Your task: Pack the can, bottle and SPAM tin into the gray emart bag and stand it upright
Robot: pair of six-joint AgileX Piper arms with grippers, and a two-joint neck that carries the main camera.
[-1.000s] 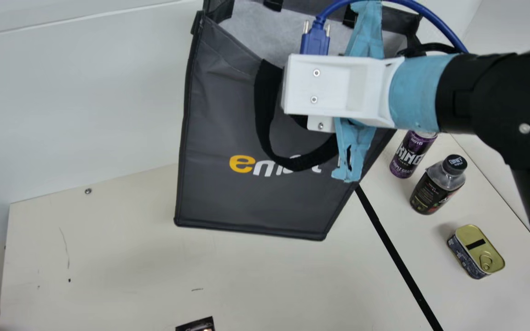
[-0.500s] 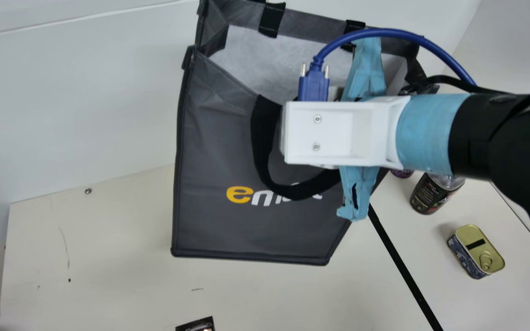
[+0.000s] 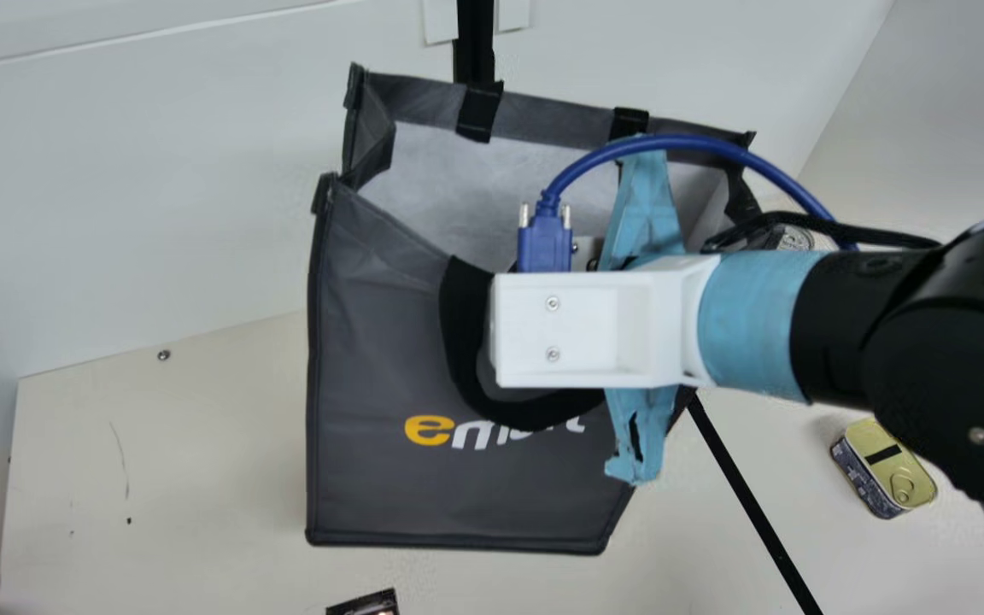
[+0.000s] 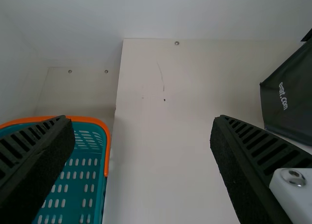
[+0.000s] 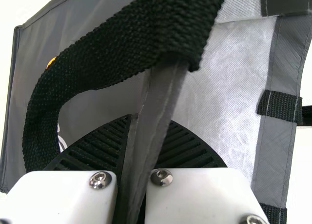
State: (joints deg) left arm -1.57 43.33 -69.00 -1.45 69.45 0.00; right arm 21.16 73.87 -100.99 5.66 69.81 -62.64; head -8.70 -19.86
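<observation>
Gray cloth bag [image 3: 389,504] on the move: over the last second it shifts down the main view while the tin [image 3: 889,470] keeps its place, and my right arm travels with it. Whether it is being lowered or drawn nearer, I cannot tell, nor whether its base now touches the table [image 3: 202,478]. My right gripper [image 5: 148,119] has its fingers closed on the bag's edge, cloth pinched between the ridged pads, the black strap [image 3: 458,325] looping beside them. Left gripper [image 4: 141,119]: fingers wide apart, nothing between them, the basket [image 4: 107,146] below to one side. For the task, I read this as placing the bag, mouth up, before any packing; letting go early could let it sag or tip. The bottle, seen beside the can earlier, now lies behind my arm's line. Count: one bag, leaning a little, mouth showing its pale lining; one tin, low on the table at the view's right; one can [image 3: 795,238], its round top peeping past my right arm, beyond the bag; one basket, teal with an orange rim.
</observation>
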